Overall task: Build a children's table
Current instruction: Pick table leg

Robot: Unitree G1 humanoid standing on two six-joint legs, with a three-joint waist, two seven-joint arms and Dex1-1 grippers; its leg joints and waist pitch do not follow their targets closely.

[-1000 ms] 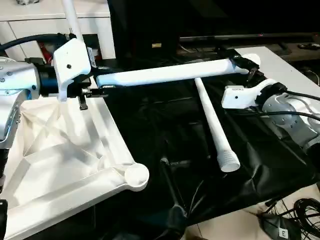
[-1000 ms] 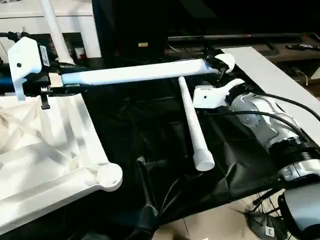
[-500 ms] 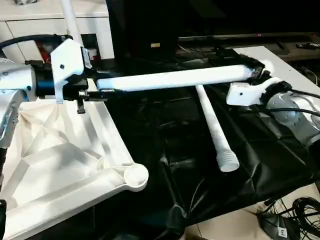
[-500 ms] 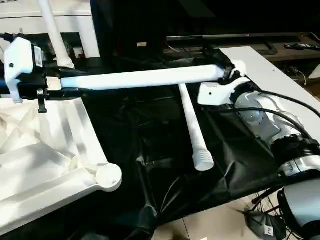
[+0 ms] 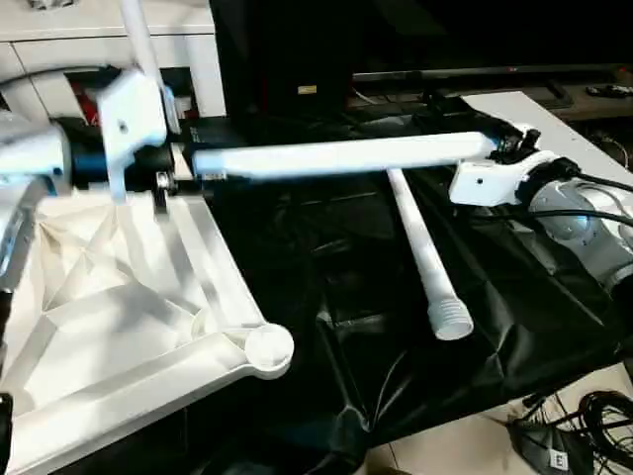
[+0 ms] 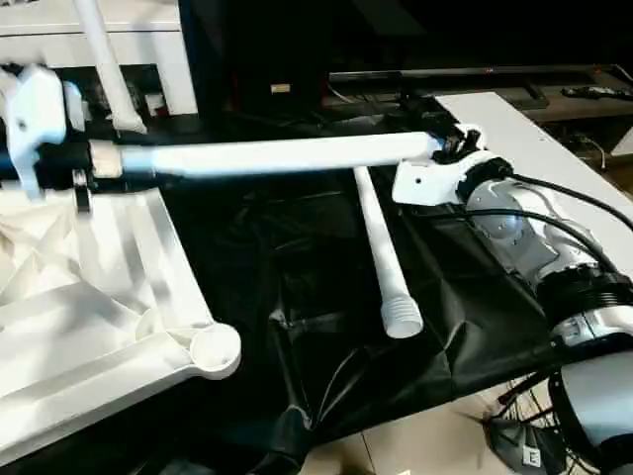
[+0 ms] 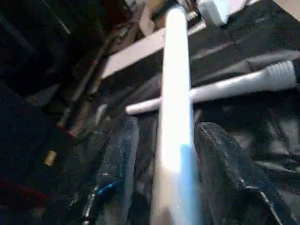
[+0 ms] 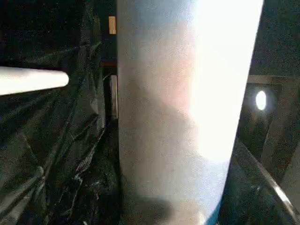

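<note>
A: Where is the long white tubular plastic leg [image 5: 346, 156]?

B: Held level above the black plastic sheet [image 5: 326, 277]. The left gripper [image 7: 164, 154] is opening around one end; the right gripper [image 5: 506, 146] sits at the other, grip unclear.

A: And the rest?

B: A second white tubular leg [image 5: 423, 255] lies on the sheet; the white ribbed square tabletop [image 5: 119, 327] rests upside down beneath the left gripper.

A long leg [image 5: 341, 157] hangs level above the worktop [image 5: 554, 327], the left tool [image 7: 161, 154] at its left end and the right tool [image 5: 506, 146] at its right end. Beneath it a second leg [image 5: 425, 257] lies on the worktop, crossing under it. The tabletop [image 5: 119, 327] lies at the left, underside up, a third leg [image 5: 138, 40] standing behind it.
</note>
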